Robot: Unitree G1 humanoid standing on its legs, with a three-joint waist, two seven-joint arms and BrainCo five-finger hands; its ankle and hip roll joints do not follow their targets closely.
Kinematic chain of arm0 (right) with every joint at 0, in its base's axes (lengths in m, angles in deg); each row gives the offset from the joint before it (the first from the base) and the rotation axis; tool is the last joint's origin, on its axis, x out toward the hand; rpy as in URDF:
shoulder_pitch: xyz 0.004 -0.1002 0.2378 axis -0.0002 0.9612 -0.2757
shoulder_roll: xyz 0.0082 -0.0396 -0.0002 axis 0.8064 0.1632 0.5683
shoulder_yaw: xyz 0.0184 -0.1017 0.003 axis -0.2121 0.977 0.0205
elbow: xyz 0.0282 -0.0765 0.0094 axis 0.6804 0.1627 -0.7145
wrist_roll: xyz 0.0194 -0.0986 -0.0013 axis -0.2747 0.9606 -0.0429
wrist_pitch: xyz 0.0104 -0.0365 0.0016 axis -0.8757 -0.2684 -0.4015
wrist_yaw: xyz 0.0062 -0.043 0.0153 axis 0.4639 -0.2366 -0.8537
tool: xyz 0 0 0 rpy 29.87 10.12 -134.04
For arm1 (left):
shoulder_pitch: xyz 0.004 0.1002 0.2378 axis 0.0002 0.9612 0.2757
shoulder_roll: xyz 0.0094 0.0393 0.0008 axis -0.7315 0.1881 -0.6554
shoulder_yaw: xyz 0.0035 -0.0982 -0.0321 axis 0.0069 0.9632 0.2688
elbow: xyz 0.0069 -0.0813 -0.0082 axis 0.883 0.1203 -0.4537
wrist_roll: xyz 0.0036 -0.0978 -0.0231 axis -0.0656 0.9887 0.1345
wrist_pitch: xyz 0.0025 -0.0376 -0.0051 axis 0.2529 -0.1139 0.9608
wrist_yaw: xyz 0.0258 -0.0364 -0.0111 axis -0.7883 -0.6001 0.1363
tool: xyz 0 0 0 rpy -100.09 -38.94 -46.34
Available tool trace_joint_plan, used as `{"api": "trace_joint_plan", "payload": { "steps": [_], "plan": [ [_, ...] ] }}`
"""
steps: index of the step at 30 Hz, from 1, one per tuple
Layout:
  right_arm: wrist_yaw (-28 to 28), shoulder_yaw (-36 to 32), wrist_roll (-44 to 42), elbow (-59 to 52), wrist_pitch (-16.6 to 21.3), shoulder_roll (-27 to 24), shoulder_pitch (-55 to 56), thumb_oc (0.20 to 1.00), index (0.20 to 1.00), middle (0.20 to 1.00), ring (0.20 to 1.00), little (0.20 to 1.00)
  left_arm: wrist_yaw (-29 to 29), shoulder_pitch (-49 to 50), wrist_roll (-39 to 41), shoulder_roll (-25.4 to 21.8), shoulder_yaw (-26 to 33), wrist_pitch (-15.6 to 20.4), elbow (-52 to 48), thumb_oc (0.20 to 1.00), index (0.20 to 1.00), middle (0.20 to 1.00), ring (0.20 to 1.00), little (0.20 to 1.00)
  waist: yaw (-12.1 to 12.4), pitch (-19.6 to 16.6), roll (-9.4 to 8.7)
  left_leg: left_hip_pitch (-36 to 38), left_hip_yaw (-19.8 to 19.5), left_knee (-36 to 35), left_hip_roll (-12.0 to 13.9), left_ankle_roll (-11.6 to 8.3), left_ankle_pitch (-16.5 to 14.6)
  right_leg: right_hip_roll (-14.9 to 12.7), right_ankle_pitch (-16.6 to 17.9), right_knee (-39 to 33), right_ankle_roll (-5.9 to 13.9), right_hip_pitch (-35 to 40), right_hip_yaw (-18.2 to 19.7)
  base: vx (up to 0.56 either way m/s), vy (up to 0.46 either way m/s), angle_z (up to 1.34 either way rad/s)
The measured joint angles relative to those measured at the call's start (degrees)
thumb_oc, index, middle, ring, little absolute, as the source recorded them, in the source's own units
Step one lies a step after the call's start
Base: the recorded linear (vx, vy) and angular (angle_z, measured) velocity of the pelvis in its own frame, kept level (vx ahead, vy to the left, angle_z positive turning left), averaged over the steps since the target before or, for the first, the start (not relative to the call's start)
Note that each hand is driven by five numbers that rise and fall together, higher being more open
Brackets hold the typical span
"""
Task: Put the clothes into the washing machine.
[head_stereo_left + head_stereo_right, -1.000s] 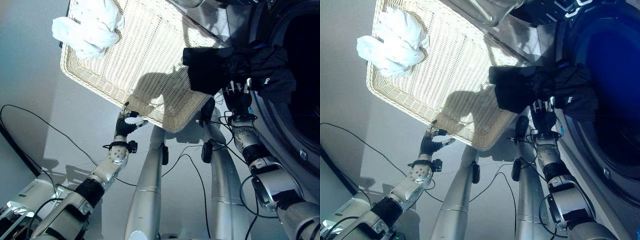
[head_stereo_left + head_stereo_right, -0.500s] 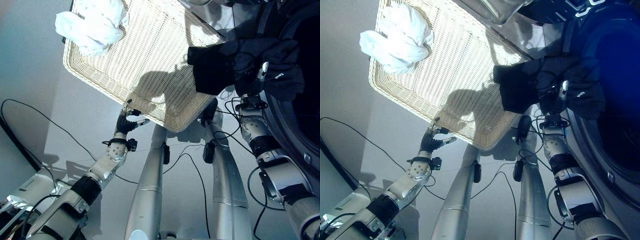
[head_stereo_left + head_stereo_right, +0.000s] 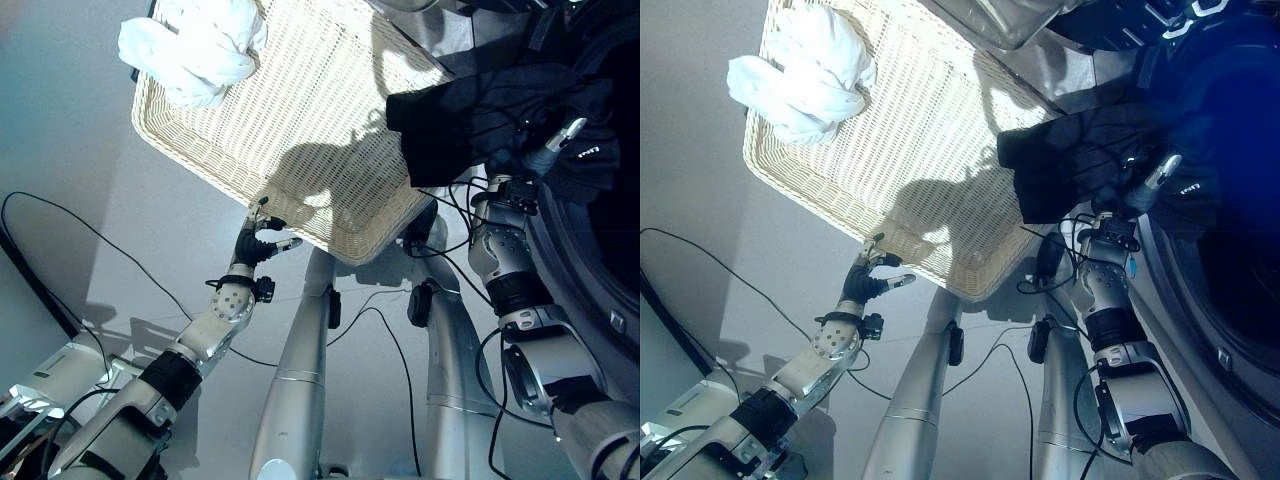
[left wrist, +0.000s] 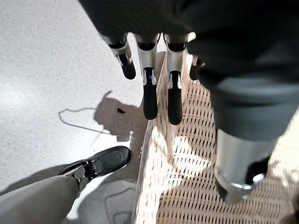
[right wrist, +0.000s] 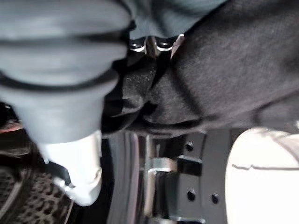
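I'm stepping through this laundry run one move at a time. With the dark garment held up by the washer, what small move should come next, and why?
Probably carry the right robot hand further into the washing machine drum before letting go. Its fingers are curled in the black garment, which hangs at the door opening, partly over the wicker basket edge, not yet inside. The left robot hand rests open at the basket rim.

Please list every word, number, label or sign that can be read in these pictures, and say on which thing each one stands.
None can be read with certainty.
Small white print on the dark garment: too small to read.
White marks on the washing machine: cut off by the edge of the view, can't tell whether they are print.
Wicker basket and white cloth: no text.
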Motion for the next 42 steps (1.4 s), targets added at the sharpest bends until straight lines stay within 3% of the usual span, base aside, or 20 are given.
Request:
{"api": "trace_joint_plan", "payload": {
  "steps": [1, 2, 3, 6, 11, 13, 22, 25, 26, 30, 31, 35, 36, 38, 39, 42],
  "plan": [
    [1.51, -0.04, -0.39, -3.68, 2.24, 0.26, 1.64, 0.834, 0.834, 0.834, 0.834, 0.834, 0.01, 0.13, -0.02, 0.01, -0.05, -0.59, -0.60, 1.000, 1.000, 1.000, 1.000, 1.000, -0.11, 0.01, -0.01, 0.25, 0.05, 0.11, -0.21, 0.03, 0.02, -0.23, -0.03, 0.28, 0.05, 0.22, -0.01, -0.03, -0.008, 0.04],
    [1.86, -0.08, -0.62, -5.16, 3.05, 0.35, 2.38, 0.834, 0.834, 0.834, 0.834, 0.834, 0.01, 0.25, -0.06, 0.05, -0.04, -0.73, -0.88, 1.000, 1.000, 1.000, 1.000, 1.000, -0.22, 0.01, -0.02, 0.36, 0.06, 0.20, -0.29, 0.04, 0.02, -0.32, -0.04, 0.41, 0.06, 0.33, -0.01, -0.04, -0.007, 0.05],
    [2.29, -0.10, -0.73, -7.68, 4.56, 0.41, 3.79, 1.000, 1.000, 1.000, 1.000, 1.000, 0.00, 0.64, -0.06, 0.13, -0.05, -0.99, -1.44, 1.000, 1.000, 1.000, 1.000, 1.000, -0.43, 0.01, -0.02, 0.60, 0.06, 0.34, -0.40, 0.04, 0.02, -0.46, -0.06, 0.48, 0.10, 0.67, 0.00, -0.03, -0.005, 0.03],
    [3.30, -0.75, -1.16, -10.84, 8.46, 0.50, 6.18, 1.000, 1.000, 1.000, 1.000, 1.000, 0.03, 1.63, -0.21, 0.12, 0.04, -1.81, -1.55, 1.000, 1.000, 1.000, 1.000, 1.000, -1.87, 0.06, -0.09, 1.94, 0.07, 0.40, -0.66, 0.07, 0.03, -0.56, -0.03, 0.49, 0.12, 2.06, 0.01, -0.06, -0.013, 0.03],
    [5.64, -8.14, -1.17, -15.69, 16.10, -0.37, 10.19, 1.000, 1.000, 1.000, 1.000, 1.000, 0.27, 5.77, -1.04, 0.15, 1.88, -1.91, -1.44, 1.000, 1.000, 1.000, 1.000, 1.000, -4.82, 0.08, -0.14, 5.00, 0.94, 0.49, -0.72, 0.98, -0.45, -0.52, 0.20, -0.74, 0.87, 5.69, 0.29, -0.04, 0.025, -0.04],
    [6.95, -11.32, -1.33, -15.42, 19.42, -3.48, 11.24, 1.000, 1.000, 1.000, 1.000, 1.000, 0.71, 7.68, -1.14, -0.04, 2.99, -1.85, -1.24, 1.000, 1.000, 1.000, 1.000, 1.000, -6.15, 0.09, -0.25, 6.68, 2.46, 0.46, -0.65, 1.37, -0.73, -0.45, 0.92, -1.85, 1.47, 7.17, 1.51, -0.04, 0.076, -0.19],
    [13.95, -12.09, -1.41, -7.46, 18.16, -6.15, 9.90, 1.000, 1.000, 1.000, 1.000, 1.000, 2.68, 8.27, -1.08, -0.05, 3.51, -0.77, 0.91, 1.000, 1.000, 1.000, 1.000, 1.000, -6.16, 0.35, -0.80, 12.92, 6.48, 0.39, -1.00, 3.61, -2.35, 0.10, 3.81, -7.24, 2.98, 14.29, 4.66, 0.01, 0.051, -0.16],
    [18.28, -13.48, -1.41, -5.25, 18.22, -6.15, 9.00, 1.000, 1.000, 1.000, 1.000, 1.000, 3.21, 8.20, -0.87, -0.07, 3.46, -0.11, 2.02, 1.000, 1.000, 1.000, 1.000, 1.000, -6.20, 0.53, -1.09, 14.04, 6.99, 0.39, -1.53, 4.21, -2.76, -0.33, 4.10, -7.78, 3.37, 15.46, 5.12, 0.04, 0.010, -0.05],
    [22.39, -14.46, -1.41, -1.50, 19.42, -6.15, 7.14, 1.000, 1.000, 1.000, 1.000, 1.000, 3.58, 7.65, -0.38, -0.81, 2.68, 0.19, 3.53, 1.000, 1.000, 1.000, 1.000, 1.000, -6.20, 0.67, -1.31, 14.89, 7.04, 0.39, -1.60, 4.32, -2.84, -0.44, 4.22, -8.33, 3.54, 16.50, 5.15, 0.03, -0.027, 0.00],
    [29.71, -16.76, -1.41, 6.42, 21.85, -6.09, 3.18, 1.000, 1.000, 1.000, 1.000, 1.000, 3.92, 7.06, 0.15, -3.70, 0.89, 0.84, 4.25, 1.000, 1.000, 1.000, 1.000, 1.000, -5.80, 0.53, -1.73, 15.44, 6.69, 0.38, -1.80, 4.36, -2.82, -0.61, 4.18, -8.50, 3.69, 17.41, 4.74, 0.05, -0.042, 0.06],
    [31.05, -17.36, -1.40, 9.29, 21.13, -6.22, 1.88, 1.000, 1.000, 1.000, 1.000, 1.000, 4.04, 6.78, 1.27, -4.65, -0.08, 0.72, 4.21, 1.000, 1.000, 1.000, 1.000, 1.000, -5.87, 0.54, -2.03, 15.55, 6.56, 0.40, -1.82, 4.47, -2.72, -0.65, 4.19, -8.50, 3.69, 17.63, 4.58, 0.06, -0.051, 0.05],
    [32.53, -16.64, -1.40, 16.29, 3.98, -8.04, 3.02, 1.000, 1.000, 1.000, 1.000, 1.000, 4.59, 6.58, 2.34, -6.20, -0.47, -0.58, 3.13, 1.000, 1.000, 1.000, 1.000, 1.000, -5.88, 0.45, -3.67, 15.60, 6.08, 0.41, -1.92, 4.50, -2.69, -0.83, 3.98, -8.32, 4.04, 17.83, 4.07, 0.03, -0.046, 0.05],
    [31.52, -12.78, -1.38, 16.28, -2.01, -10.10, 5.29, 1.000, 1.000, 1.000, 1.000, 1.000, 4.65, 6.71, 2.34, -6.10, -0.53, -0.95, 2.90, 1.000, 1.000, 1.000, 1.000, 1.000, -5.89, 0.45, -3.68, 15.55, 5.92, 0.33, -1.98, 4.45, -2.72, -0.90, 3.85, -8.32, 4.24, 17.83, 3.90, 0.01, -0.014, 0.03],
    [30.39, -10.78, -1.01, 15.69, -7.07, -10.70, 7.58, 1.000, 1.000, 1.000, 1.000, 1.000, 4.61, 6.79, 2.32, -5.98, -0.46, -1.53, 2.85, 1.000, 1.000, 1.000, 1.000, 1.000, -5.95, 0.45, -3.68, 15.54, 5.86, 0.34, -1.94, 4.44, -2.72, -0.88, 3.84, -8.28, 4.24, 17.80, 3.87, 0.00, 0.000, 0.00],
    [30.30, -10.25, -0.30, 15.48, -7.84, -10.35, 8.24, 1.000, 1.000, 1.000, 1.000, 1.000, 4.58, 6.94, 2.28, -5.87, -0.50, -1.61, 2.76, 1.000, 1.000, 1.000, 1.000, 1.000, -5.93, 0.45, -3.68, 15.48, 5.89, 0.34, -1.92, 4.39, -2.77, -0.86, 3.78, -8.20, 4.25, 17.70, 3.85, 0.02, -0.011, -0.03],
    [27.75, -4.61, 13.04, 8.98, -8.00, -8.69, 14.97, 1.000, 1.000, 1.000, 1.000, 1.000, 4.06, 7.27, 2.09, -3.93, 0.75, -1.92, 2.63, 1.000, 1.000, 1.000, 1.000, 1.000, -6.17, 0.44, -3.67, 14.87, 5.90, 0.09, -1.69, 4.30, -2.76, -0.61, 3.69, -8.19, 4.13, 16.98, 3.73, 0.00, 0.000, 0.00]
  ]
}}
